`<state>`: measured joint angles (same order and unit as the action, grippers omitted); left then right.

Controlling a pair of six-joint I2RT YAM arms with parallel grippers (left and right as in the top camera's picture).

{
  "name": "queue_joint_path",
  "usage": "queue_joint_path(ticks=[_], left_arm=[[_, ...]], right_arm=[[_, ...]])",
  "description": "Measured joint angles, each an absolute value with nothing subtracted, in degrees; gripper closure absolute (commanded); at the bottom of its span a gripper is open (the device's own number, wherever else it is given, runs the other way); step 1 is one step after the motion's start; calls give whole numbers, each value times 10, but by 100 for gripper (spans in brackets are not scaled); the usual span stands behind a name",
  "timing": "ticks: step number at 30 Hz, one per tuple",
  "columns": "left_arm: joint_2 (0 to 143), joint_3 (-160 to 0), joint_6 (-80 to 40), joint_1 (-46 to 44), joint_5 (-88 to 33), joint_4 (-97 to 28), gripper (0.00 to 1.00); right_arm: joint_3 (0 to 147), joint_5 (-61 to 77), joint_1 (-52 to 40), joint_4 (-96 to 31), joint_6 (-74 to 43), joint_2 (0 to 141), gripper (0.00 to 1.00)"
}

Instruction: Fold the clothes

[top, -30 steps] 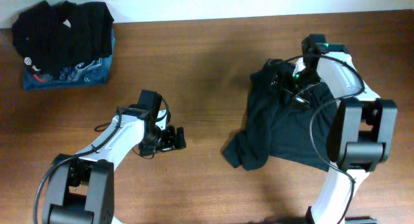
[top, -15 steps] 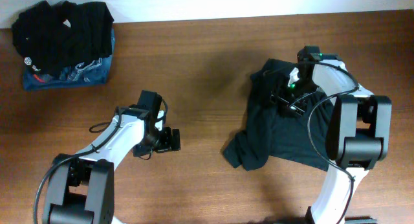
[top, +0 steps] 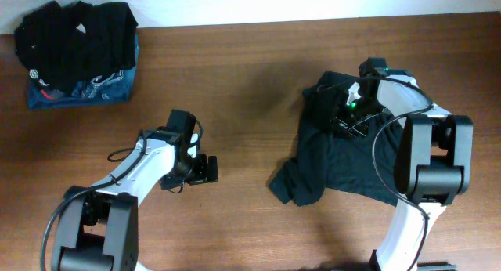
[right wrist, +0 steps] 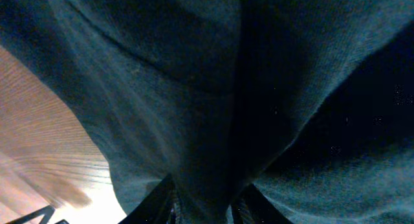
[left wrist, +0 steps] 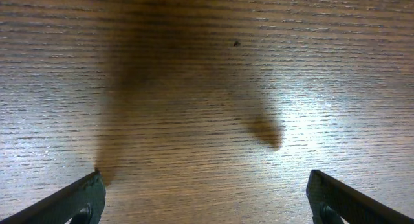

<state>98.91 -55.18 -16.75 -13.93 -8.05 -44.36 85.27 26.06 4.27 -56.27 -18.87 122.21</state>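
1. Right gripper (top: 347, 113) slid onto the shirt (top: 344, 165) and pinches it.
2. Left gripper (top: 207, 169) hangs with jaws wide, holding nothing.
3. Shirt lies mostly flat at the right, partly folded; one pile (top: 78, 52) looks done.

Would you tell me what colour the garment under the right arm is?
The garment is very dark teal, almost black; the overhead view shows it best.

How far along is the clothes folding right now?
Done: a folded pile sits at the far left. In hand: the right gripper appears to pinch the dark shirt, which lies mostly flat, partly folded. The left gripper hangs open over the table. Left: folding that shirt.
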Motion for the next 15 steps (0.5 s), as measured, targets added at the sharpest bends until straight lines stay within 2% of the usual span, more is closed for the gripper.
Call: queue_joint_path(ticks=[3, 15], left_arm=[[989, -552, -168, -139, -81, -444, 1], [989, -552, -160, -139, -80, -446, 1]], right_arm=[[853, 261, 43, -568, -190, 1222, 81], [911, 276, 26, -598, -192, 1222, 83]])
